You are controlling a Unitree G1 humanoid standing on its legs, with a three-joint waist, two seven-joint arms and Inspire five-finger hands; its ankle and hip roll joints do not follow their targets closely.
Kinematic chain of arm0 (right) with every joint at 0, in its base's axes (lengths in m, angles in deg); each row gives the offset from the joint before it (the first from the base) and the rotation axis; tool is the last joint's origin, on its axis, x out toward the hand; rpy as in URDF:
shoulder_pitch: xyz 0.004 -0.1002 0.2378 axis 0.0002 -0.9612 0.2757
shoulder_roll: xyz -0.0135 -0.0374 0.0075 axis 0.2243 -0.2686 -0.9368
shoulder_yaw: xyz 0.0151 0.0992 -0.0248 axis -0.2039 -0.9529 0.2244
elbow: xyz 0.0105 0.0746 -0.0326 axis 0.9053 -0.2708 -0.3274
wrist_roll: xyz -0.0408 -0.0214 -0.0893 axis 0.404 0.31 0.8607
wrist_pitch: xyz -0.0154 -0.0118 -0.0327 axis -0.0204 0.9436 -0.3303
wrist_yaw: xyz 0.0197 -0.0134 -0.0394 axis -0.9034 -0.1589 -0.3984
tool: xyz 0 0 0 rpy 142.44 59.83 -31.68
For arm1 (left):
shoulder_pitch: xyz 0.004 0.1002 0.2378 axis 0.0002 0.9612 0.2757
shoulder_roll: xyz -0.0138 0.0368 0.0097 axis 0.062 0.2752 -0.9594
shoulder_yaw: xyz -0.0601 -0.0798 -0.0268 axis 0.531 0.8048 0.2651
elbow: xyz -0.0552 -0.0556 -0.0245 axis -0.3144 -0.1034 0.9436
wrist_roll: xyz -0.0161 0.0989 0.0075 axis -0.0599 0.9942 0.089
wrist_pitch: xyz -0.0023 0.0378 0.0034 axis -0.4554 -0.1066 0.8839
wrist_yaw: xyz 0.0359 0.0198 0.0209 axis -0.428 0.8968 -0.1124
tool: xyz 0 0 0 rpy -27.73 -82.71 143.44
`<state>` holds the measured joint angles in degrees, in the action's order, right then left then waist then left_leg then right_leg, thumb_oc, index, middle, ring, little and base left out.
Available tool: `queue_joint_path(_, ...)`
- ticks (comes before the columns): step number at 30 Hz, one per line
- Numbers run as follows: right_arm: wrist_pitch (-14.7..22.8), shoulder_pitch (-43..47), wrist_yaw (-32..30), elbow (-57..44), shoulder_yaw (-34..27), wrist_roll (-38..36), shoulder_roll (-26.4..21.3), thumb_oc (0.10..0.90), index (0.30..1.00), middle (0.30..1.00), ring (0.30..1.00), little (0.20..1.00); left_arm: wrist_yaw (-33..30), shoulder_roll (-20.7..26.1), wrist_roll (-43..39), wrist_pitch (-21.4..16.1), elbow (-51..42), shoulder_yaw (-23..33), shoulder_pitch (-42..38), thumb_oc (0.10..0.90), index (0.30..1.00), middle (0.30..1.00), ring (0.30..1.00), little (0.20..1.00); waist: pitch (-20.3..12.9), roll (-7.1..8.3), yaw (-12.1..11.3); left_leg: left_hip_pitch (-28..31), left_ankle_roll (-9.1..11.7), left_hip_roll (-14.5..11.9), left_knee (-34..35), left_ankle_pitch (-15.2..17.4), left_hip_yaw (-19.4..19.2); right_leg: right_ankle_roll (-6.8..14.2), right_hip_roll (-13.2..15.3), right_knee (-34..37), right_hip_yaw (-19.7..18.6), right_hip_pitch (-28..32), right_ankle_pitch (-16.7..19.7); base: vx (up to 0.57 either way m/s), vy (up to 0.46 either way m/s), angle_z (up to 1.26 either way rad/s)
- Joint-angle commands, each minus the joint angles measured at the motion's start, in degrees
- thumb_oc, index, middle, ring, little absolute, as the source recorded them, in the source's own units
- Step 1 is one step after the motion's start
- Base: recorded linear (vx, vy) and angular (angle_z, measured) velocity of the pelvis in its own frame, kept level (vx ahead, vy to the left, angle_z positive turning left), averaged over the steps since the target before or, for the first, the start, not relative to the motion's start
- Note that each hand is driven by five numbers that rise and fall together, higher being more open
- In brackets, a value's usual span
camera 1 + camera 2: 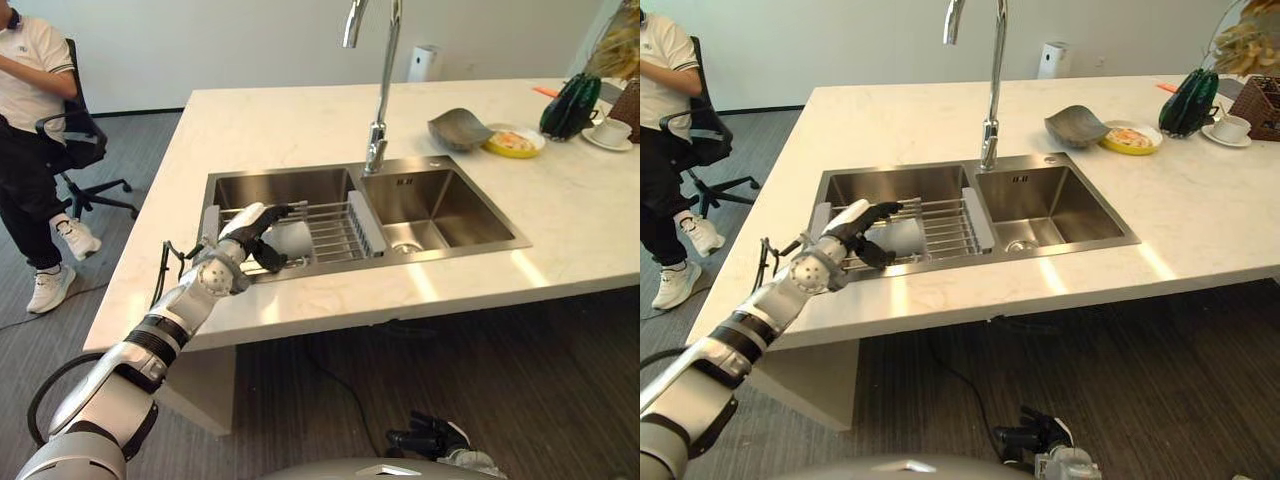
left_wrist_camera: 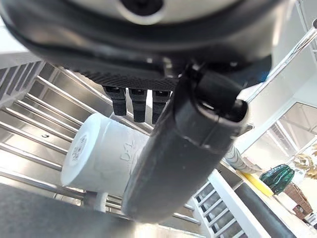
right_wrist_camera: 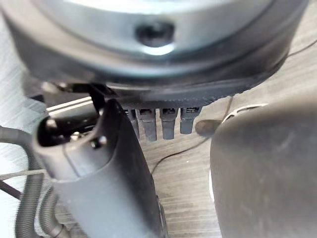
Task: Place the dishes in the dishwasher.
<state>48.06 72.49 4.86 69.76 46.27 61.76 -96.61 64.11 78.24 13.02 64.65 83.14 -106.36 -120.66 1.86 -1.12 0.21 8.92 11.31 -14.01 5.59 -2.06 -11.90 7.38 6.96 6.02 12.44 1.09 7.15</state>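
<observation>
Reaching for white cup, lying on its side on wire rack across left basin of double sink. Left hand at the left end of the cup, fingers extended and relaxed, thumb out over its side — released, nothing gripped yet. Cup not lifted.

To do it well, probably:
- Move in until fingers sit behind the cup body and thumb in front, then close across the barrel, not the rim.
- Keep fingertips clear of the rack wires; easy to snag between rods.
- Glazed and round, so likely to roll along the rods if nudged first; close squarely, no sideways push.
- Lift straight up before swinging out; faucet stands just behind the sink divider.

Right hand low, well below the sink, over dark wood-look floor; fingers appear straight, empty.

Surface: pale marble-look counter around the sink. Far right of the sink: grey bowl, yellow plate touching it, then dark green ribbed vase, white cup on saucer, and a brown basket at the counter edge. No dishwasher visible.

Room: white wall behind the sink, grey carpet to its left, person seated on black office chair well left of the sink.
</observation>
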Motion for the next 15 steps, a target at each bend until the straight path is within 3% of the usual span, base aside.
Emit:
queue_joint_path(1,1.2,-0.8,-0.2,-1.4,1.0,-1.0,-1.2,0.8,0.9,0.9,0.9,0.9,-1.5,0.6,0.3,-2.2,4.2,-0.3,-13.7,0.8,0.9,0.9,0.9,0.9,2.3,-3.56,0.8,-0.5,-1.7,1.5,-0.6,2.0,2.2,5.3,3.9,-1.0,2.8,3.3,-3.6,0.0,0.0,0.0)
queue_joint_path(11,0.6,1.1,-0.6,0.0,3.1,-1.4,-0.5,0.8,0.9,0.9,0.9,0.9,-1.0,-1.6,5.7,0.2,19.1,-6.6,-20.9,0.8,0.9,0.9,0.9,0.9,2.5,-4.04,2.0,0.1,-1.8,1.5,-0.6,2.3,1.0,5.5,3.7,-1.0,1.6,2.7,-3.5,0.0,0.008,-0.07)
queue_joint_path(12,1.8,-2.7,0.8,2.1,2.2,-1.5,-3.1,0.8,0.9,0.9,0.9,0.9,-0.8,-1.8,6.3,-0.3,22.0,-6.2,-21.6,0.8,0.9,0.9,0.9,0.9,3.2,-3.82,3.2,0.1,-1.7,1.5,-0.6,2.3,0.5,5.6,3.7,-1.0,1.1,2.1,-3.3,-0.05,-0.006,0.0)
queue_joint_path(15,1.8,-0.6,0.4,6.7,1.9,-2.1,-3.1,0.8,0.9,0.9,0.9,0.9,-1.4,-4.1,6.8,-0.1,26.0,-7.2,-23.6,0.8,0.9,0.9,0.9,0.9,3.7,-3.72,3.6,0.0,-1.8,1.6,-0.6,2.3,0.3,5.6,3.7,-1.0,0.8,1.7,-3.1,-0.03,0.001,-0.11)
